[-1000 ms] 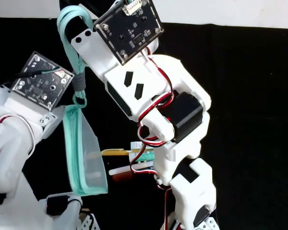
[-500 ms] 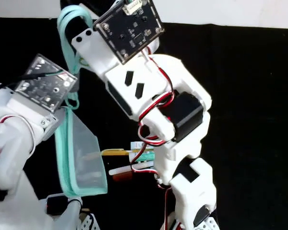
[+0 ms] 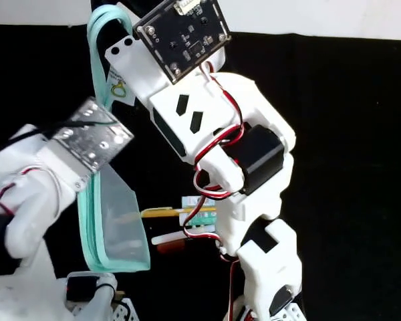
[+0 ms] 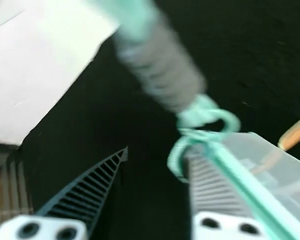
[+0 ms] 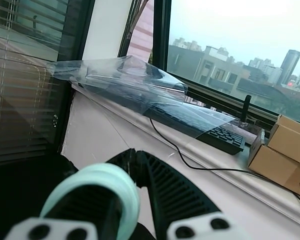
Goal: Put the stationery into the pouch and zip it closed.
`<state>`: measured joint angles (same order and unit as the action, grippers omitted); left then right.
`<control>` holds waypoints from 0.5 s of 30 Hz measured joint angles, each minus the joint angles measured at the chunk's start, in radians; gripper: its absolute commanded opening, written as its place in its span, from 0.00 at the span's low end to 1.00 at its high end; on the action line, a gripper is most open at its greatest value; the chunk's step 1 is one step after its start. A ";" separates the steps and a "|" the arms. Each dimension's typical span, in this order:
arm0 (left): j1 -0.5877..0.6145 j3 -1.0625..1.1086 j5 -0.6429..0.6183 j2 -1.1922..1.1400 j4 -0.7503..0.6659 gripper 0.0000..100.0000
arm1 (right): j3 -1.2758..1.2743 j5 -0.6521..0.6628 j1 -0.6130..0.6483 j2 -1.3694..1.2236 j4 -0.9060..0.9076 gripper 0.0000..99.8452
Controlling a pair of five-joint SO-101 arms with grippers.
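A clear pouch (image 3: 120,221) with a teal zip edge hangs from its teal strap (image 3: 100,40). My right gripper (image 5: 137,155) is high up and shut on that strap (image 5: 95,187). My left gripper (image 4: 157,152) is open just below the strap's grey sleeve (image 4: 160,75) and the teal zip ring (image 4: 207,122). The pouch's zip edge (image 4: 230,175) lies along one left finger (image 4: 210,195). Loose stationery (image 3: 174,224) lies on the table behind the pouch, partly hidden by the right arm. An orange pencil (image 4: 295,135) shows past the pouch.
The right arm's white body (image 3: 254,200) stands in the middle of the black table (image 3: 347,167). The left arm (image 3: 27,200) fills the near left corner. Beyond the table are a window sill with a keyboard (image 5: 200,125) and cardboard boxes (image 5: 285,150).
My left arm has swung right and in towards the hanging pouch, now covering the grey sleeve and zip ring from above. The right arm and strap shifted slightly.
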<state>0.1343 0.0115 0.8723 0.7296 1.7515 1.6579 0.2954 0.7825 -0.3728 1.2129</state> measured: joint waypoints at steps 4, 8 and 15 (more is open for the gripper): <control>-0.018 0.057 0.035 0.000 0.000 0.00 | -0.002 0.002 -0.011 -0.002 0.002 0.01; -0.018 0.068 0.057 0.000 0.000 0.01 | -0.002 0.002 -0.021 -0.002 0.031 0.01; 0.048 -0.040 0.021 -0.012 0.011 0.01 | -0.002 0.002 -0.086 0.000 0.112 0.01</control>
<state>0.1818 -0.0284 0.8938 0.7173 1.7622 1.6563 0.2969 0.6966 -0.3728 1.3249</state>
